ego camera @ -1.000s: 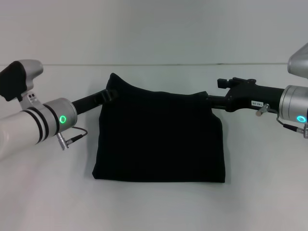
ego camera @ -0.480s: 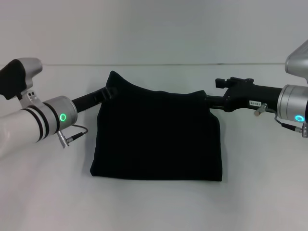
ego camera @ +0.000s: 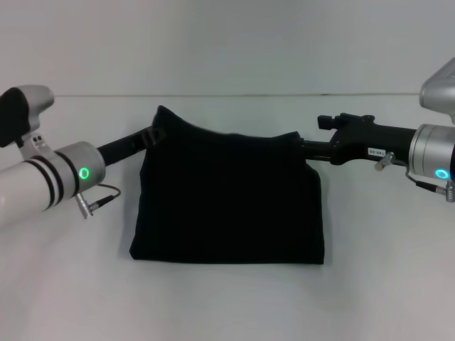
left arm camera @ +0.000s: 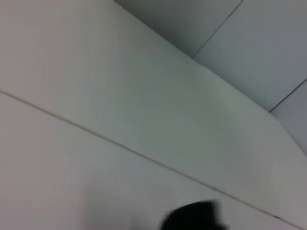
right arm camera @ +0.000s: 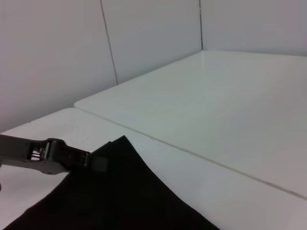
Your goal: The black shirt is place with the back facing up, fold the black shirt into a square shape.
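Note:
The black shirt (ego camera: 231, 199) is folded over into a broad rectangle, its lower edge lying on the white table (ego camera: 227, 305) and its two far corners lifted. In the head view my left gripper (ego camera: 158, 132) is shut on the far left corner, which stands up in a peak. My right gripper (ego camera: 304, 146) is open at the far right corner. The right wrist view shows the shirt (right arm camera: 124, 201) with the left gripper (right arm camera: 96, 161) clamped on its pointed corner. In the left wrist view only a dark blurred patch (left arm camera: 194, 216) shows against the table.
The white table runs on past the shirt to a seam (ego camera: 227, 94) at the back, with pale wall panels (right arm camera: 153, 43) behind. A cable (ego camera: 99, 200) loops under my left wrist. Bare tabletop lies in front of the shirt and on both sides.
My left arm has carried the shirt a little to the left. Its lower edge has slid left and slightly away from me across the table, and only my left grip holds.

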Tool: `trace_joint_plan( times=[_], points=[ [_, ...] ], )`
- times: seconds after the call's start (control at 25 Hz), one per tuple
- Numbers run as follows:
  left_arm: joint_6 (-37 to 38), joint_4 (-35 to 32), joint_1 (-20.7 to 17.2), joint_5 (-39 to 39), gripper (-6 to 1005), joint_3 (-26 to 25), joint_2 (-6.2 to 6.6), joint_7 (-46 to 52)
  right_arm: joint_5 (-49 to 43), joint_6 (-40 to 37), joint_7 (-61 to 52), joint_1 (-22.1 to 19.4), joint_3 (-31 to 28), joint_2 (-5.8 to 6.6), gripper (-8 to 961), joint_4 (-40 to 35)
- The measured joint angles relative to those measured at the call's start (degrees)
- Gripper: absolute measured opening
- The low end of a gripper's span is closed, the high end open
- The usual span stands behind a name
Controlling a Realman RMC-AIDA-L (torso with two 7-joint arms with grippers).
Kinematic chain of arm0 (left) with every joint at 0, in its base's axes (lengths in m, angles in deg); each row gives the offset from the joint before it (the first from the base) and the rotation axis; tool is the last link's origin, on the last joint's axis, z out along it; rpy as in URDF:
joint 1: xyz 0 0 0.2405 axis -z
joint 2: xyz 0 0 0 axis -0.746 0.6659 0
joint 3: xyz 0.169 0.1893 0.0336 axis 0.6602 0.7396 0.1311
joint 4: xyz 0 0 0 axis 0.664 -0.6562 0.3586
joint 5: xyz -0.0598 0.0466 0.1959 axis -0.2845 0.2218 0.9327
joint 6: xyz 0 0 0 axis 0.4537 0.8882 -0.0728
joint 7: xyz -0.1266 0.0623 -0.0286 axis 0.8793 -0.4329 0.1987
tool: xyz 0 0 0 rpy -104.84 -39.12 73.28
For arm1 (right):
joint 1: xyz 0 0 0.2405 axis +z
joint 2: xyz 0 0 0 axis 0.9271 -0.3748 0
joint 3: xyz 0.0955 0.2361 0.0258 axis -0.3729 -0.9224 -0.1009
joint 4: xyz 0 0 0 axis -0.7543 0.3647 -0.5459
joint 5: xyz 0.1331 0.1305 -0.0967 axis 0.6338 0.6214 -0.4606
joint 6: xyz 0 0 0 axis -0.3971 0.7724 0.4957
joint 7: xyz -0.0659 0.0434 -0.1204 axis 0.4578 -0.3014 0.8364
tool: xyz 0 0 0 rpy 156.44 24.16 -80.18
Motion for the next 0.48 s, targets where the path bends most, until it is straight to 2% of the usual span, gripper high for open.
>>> trace_joint_plan(
  times=[0.12, 0.32, 0.48],
  points=[
    [0.0, -0.8, -0.8, 0.2, 67, 0.2, 0.09, -0.2, -0.3, 0.0, 0.0, 0.1, 0.0, 0.00, 848, 0.0],
    [0.6, -3.1, -2.6, 0.4, 281, 0.2, 0.87, -0.5, -0.4, 0.0, 0.0, 0.1, -0.1, 0.00, 847, -0.2],
    [2.7, -6.3, -5.0, 0.3, 444, 0.0, 1.00, -0.2, -0.3, -0.2, -0.2, 0.1, -0.4, 0.10, 849, -0.5]
  ],
)
